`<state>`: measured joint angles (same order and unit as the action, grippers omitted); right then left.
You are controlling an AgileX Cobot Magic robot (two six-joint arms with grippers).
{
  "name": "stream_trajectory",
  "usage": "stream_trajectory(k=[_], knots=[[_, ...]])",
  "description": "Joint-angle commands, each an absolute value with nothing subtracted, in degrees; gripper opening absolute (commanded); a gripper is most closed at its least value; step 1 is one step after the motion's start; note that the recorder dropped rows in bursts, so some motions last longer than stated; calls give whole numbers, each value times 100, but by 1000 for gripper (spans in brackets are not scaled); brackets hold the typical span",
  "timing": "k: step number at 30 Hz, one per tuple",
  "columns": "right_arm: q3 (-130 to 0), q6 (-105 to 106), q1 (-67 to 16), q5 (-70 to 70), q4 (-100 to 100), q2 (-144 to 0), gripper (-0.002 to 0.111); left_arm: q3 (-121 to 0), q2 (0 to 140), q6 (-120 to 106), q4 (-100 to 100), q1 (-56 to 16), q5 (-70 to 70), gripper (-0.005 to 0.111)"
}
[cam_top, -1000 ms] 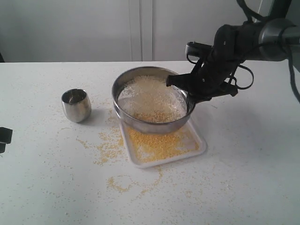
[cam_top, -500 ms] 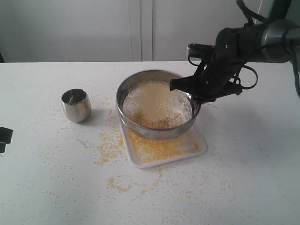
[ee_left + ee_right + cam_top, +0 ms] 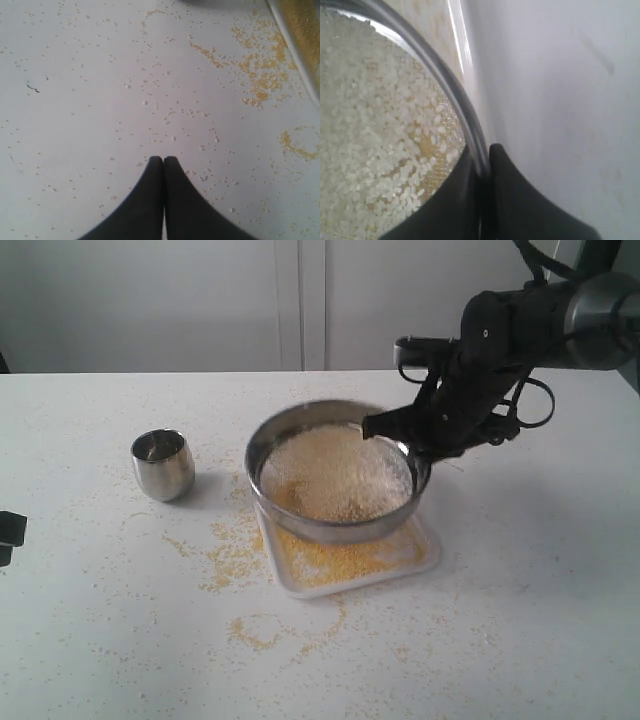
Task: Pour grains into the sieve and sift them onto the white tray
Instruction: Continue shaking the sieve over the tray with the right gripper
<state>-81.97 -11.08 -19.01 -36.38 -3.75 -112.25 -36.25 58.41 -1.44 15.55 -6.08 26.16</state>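
Nearest the camera, on the white tabletop (image 3: 520, 640), loose grains (image 3: 242, 635) are lying scattered, with a thin ring of yellow meal just ahead of the white tray (image 3: 350, 586). Your left fingers (image 3: 159, 175) are pressing tip to tip with nothing between them, hanging over speckled tabletop apart from the tray.

A little farther in, the tray is sitting flat and carrying a layer of fine yellow meal. A thicker yellow spill is lying just beside its left edge.

Over the tray you are holding the sieve (image 3: 330, 527), slightly tilted, and its steel ring is hiding the tray's far part. Pale beige-white bits are covering most of the mesh, with a patch of yellow showing at the near left of the ring.

Your right fingers (image 3: 495, 157) are clamping the sieve's rim on its right side. The right wrist view is showing one finger inside the ring and one outside.

Left of the sieve and well apart from it, a small steel cup (image 3: 162, 464) is standing upright on the tabletop. Farthest back, a pale wall (image 3: 200, 300) is closing off the scene.
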Motion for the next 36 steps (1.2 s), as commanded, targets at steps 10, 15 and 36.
stream_trajectory(k=[10,15,36], knots=[[-8274,-937,-1889,-3960,-573,-11079,0,-3584,5797,-156,1602,-601,2661,0],[-8261,-771,-1889,-3395,-584,-11106,0,-3584,5797,-156,1602,-601,2661,0],[-8248,-981,-1889,-2697,-596,-11167,0,-3584,5797,-156,1602,-601,2663,0]])
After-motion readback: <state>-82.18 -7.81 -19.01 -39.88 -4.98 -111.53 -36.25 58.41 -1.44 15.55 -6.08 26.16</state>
